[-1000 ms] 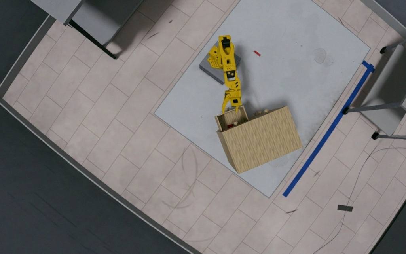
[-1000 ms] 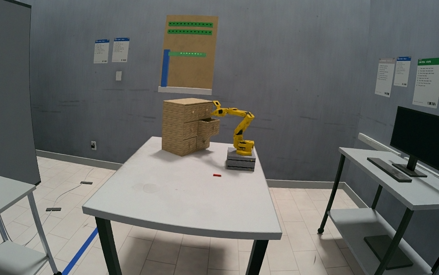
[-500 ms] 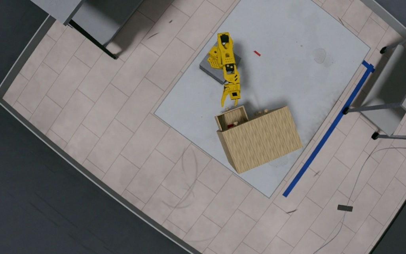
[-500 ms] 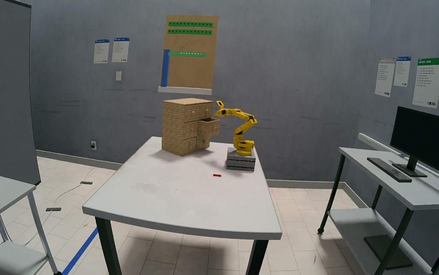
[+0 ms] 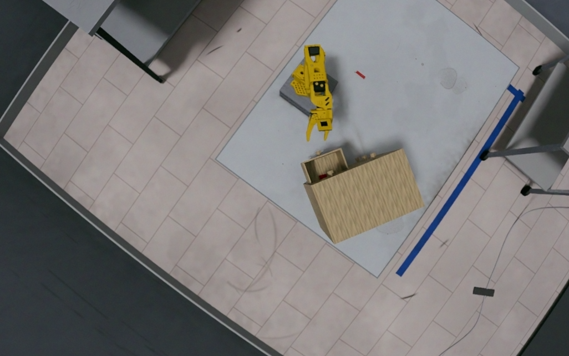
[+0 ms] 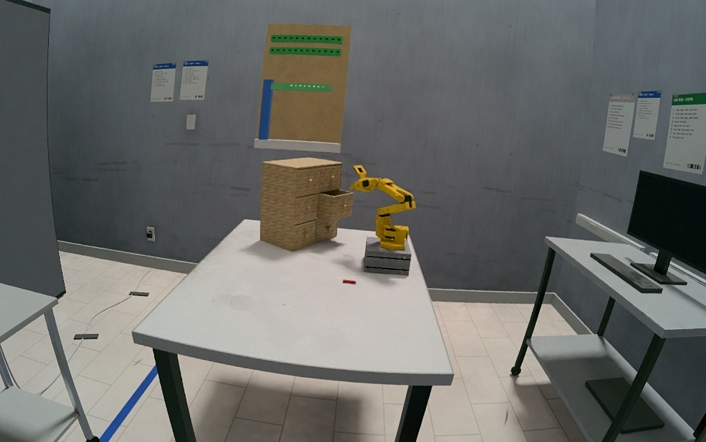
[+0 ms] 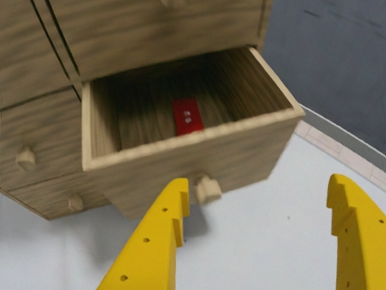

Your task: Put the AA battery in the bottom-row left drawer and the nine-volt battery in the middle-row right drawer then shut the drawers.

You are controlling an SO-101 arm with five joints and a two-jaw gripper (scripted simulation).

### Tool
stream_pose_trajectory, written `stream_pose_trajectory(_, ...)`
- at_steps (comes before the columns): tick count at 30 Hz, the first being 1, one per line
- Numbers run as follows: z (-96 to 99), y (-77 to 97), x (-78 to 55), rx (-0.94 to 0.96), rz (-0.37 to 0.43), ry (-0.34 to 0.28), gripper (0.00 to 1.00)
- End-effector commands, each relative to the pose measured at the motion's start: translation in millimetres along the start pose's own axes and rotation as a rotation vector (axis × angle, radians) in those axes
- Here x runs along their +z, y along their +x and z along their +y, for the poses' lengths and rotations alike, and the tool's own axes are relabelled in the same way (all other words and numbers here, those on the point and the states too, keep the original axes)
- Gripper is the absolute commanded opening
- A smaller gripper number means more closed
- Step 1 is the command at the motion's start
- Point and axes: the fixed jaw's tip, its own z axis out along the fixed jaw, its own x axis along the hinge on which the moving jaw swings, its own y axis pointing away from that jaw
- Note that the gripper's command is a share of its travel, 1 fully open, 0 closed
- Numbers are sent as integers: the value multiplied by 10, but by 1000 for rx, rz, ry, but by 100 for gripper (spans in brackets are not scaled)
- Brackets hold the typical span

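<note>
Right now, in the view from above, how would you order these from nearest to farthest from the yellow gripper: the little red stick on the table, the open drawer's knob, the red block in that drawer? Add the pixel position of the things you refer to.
1. Knob (image 5: pixel 318 152) (image 6: pixel 345 206) (image 7: pixel 208 189): drawer's front, just beyond the gripper (image 5: pixel 317 136) (image 6: pixel 354 186) (image 7: pixel 257 195).
2. Red block (image 5: pixel 322 176) (image 7: pixel 188 117): inside the drawer.
3. Red stick (image 5: pixel 360 74) (image 6: pixel 349 281): on the table, beside the arm's base.
</note>
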Motion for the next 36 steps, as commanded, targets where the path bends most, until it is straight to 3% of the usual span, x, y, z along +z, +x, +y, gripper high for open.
stream_pose_trajectory(1, -62, 118, -127, 17, 3, 28, 28)
stream_pose_trajectory(12, -150, 349, -248, 47, 5, 77, 25)
stream_pose_trajectory(22, -150, 349, -248, 47, 5, 77, 21)
stream_pose_trajectory(36, -79, 477, 119, 29, 0, 35, 21)
